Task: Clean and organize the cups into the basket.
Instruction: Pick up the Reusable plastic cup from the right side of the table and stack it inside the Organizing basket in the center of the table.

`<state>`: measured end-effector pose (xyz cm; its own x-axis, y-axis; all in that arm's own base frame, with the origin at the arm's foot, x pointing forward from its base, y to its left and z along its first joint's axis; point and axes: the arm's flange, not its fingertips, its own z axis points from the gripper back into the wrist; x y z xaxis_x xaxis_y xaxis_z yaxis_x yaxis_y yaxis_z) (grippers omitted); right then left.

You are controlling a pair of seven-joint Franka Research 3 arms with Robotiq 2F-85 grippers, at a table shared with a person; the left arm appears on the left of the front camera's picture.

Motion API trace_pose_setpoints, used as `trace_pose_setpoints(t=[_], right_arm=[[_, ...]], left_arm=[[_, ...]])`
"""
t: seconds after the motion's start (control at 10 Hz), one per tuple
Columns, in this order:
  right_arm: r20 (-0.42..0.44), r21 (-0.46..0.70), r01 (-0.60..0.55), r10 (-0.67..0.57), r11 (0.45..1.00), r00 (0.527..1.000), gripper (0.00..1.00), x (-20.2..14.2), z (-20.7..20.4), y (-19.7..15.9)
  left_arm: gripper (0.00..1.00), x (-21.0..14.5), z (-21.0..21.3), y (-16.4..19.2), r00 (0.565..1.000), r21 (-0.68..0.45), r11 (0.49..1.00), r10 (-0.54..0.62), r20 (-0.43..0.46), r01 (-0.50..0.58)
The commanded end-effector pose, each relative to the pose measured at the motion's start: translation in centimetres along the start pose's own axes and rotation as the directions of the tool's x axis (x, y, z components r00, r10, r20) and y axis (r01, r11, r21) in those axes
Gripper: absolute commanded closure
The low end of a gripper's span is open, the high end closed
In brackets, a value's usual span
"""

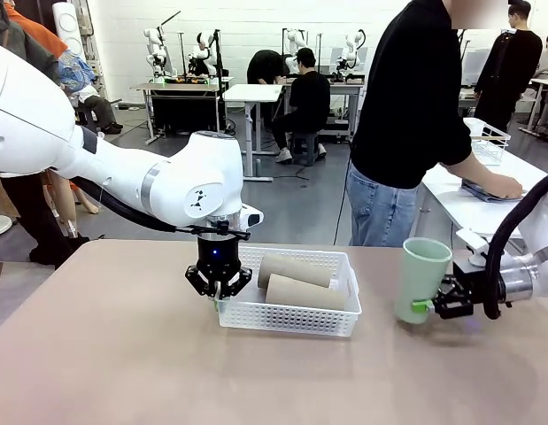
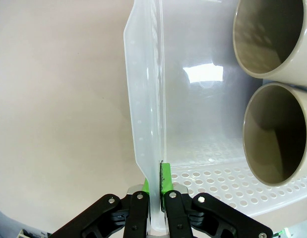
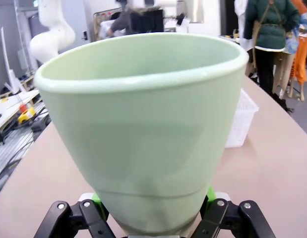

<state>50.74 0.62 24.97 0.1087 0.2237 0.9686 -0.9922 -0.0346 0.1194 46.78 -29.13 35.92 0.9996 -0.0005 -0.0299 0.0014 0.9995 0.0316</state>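
Observation:
The white basket (image 1: 291,320) sits mid-table with two tan cups (image 1: 294,268) (image 1: 304,292) lying on their sides in it. My left gripper (image 1: 218,290) points straight down at the basket's left end. In the left wrist view, the left gripper (image 2: 156,183) is shut on the thin basket wall (image 2: 148,99), and the two cup mouths (image 2: 270,34) (image 2: 277,134) show to the right. A pale mint green cup (image 1: 422,279) is held slightly tilted, mouth up, off the table right of the basket. My right gripper (image 1: 422,307) grips it low on its side. In the right wrist view, the mint cup (image 3: 148,124) fills the frame, and the right gripper (image 3: 153,215) has its pads against its base.
A person in black stands at the far side, reaching onto another white table (image 1: 451,199) at the right, where a white wire rack (image 1: 486,137) stands. The tan tabletop (image 1: 123,354) has free room at the front and left. In the right wrist view the basket (image 3: 240,119) lies beyond the cup.

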Motion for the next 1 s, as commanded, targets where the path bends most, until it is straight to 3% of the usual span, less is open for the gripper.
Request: trace_pose_setpoints(t=[0.0,0.3,0.5,0.6,0.9], right_arm=[[-0.043,-0.110,0.032,-0.036,0.993,0.998,1.00,6.4,-1.8,2.3],[-0.055,-0.215,0.065,-0.078,0.974,0.995,1.00,13.4,-1.9,2.4],[-0.038,-0.256,0.041,-0.053,0.966,0.998,1.00,16.1,-2.1,2.8],[-0.054,-0.203,0.030,-0.042,0.979,0.998,1.00,14.9,-1.1,2.3],[-0.054,-0.203,0.030,-0.042,0.979,0.998,1.00,14.9,-1.1,2.3]], left_arm=[[1.00,0.0,0.1,0.2,1.000,0.001,1.000,-0.007,0.001,0.007],[1.00,0.0,0.1,0.2,1.000,0.001,1.000,-0.007,0.001,0.007],[1.00,0.0,0.1,0.2,1.000,0.001,1.000,-0.007,0.001,0.007],[1.00,0.0,0.1,0.2,1.000,0.001,1.000,-0.007,0.001,0.007],[1.00,0.0,0.1,0.2,1.000,0.001,1.000,-0.007,0.001,0.007]])
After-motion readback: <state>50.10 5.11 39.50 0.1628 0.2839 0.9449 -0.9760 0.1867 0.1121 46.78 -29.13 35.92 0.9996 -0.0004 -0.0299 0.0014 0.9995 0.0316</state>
